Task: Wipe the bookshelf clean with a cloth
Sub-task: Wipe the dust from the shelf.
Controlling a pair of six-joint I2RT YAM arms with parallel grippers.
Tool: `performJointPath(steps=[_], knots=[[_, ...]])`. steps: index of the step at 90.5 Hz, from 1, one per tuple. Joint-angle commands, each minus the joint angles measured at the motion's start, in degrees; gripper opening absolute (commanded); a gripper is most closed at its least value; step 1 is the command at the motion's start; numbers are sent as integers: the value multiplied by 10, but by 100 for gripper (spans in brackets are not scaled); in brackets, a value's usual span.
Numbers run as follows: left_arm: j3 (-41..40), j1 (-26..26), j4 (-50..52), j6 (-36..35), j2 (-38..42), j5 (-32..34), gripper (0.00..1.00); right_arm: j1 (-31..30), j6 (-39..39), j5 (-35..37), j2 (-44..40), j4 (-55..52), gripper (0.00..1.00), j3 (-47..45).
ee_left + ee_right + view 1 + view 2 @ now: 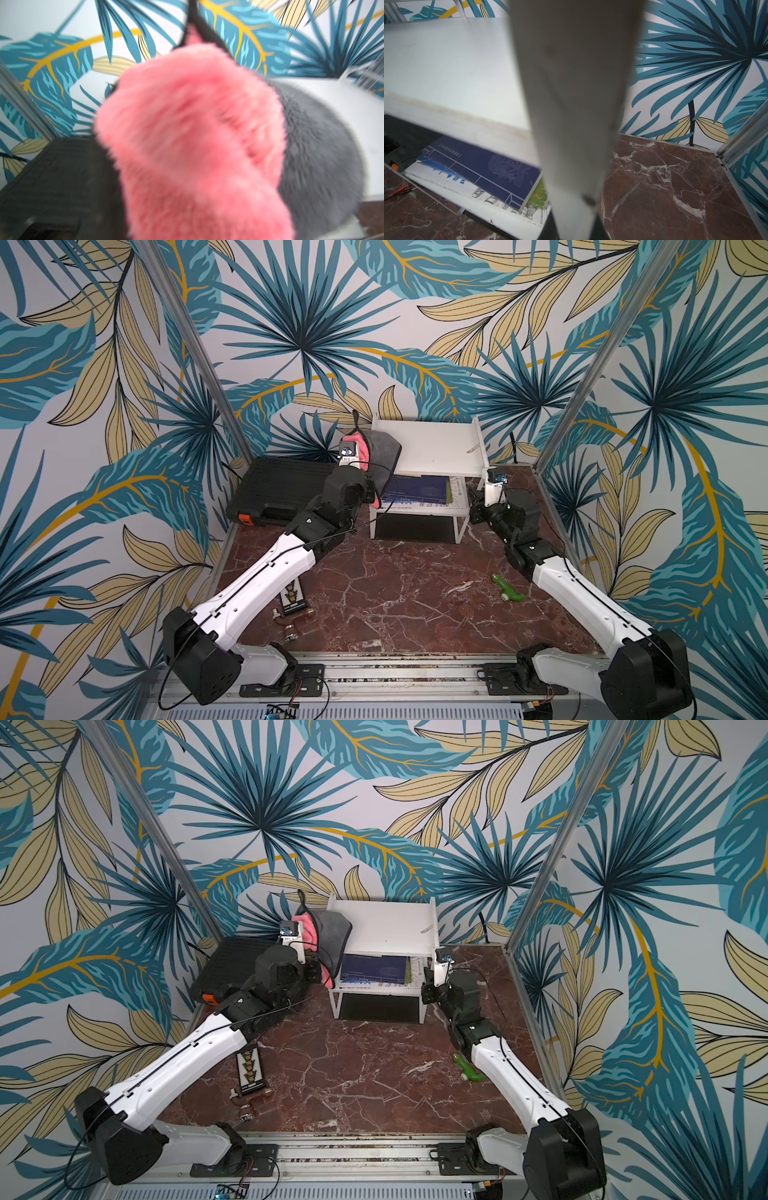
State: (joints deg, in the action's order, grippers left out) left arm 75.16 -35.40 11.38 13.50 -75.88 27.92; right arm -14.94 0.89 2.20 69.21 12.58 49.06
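1. Wiping looks barely begun: left gripper (355, 448) clamps the cloth (384, 448) at the bookshelf (436, 443) top board's left edge.
2. Right gripper (487, 473) seemingly pinches its right upright; most board remains unwiped.

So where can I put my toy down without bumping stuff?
Best spot: the bare middle of the marble table, between the bookshelf, the green plastic piece and the black card. The bookshelf top is mostly free beside the cloth. Crowded: back left, by the black case.

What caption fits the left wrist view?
Pink cloth fills the frame, held up at the white bookshelf; black case beside.
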Motion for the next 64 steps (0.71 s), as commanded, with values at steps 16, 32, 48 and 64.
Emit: performJointPath(steps=[16, 32, 48, 64], knots=[[-39, 10, -23, 21, -25, -11, 0, 5, 33, 9, 10, -20, 0, -4], [86, 10, 7, -51, -10, -52, 0, 6, 35, 2, 3, -17, 0, 2], [150, 10, 73, -94, -35, -40, 0, 5, 36, 5, -1, -19, 0, -2], [284, 48, 201, -98, -146, -85, 0, 6, 34, 2, -5, -27, 0, 5]])
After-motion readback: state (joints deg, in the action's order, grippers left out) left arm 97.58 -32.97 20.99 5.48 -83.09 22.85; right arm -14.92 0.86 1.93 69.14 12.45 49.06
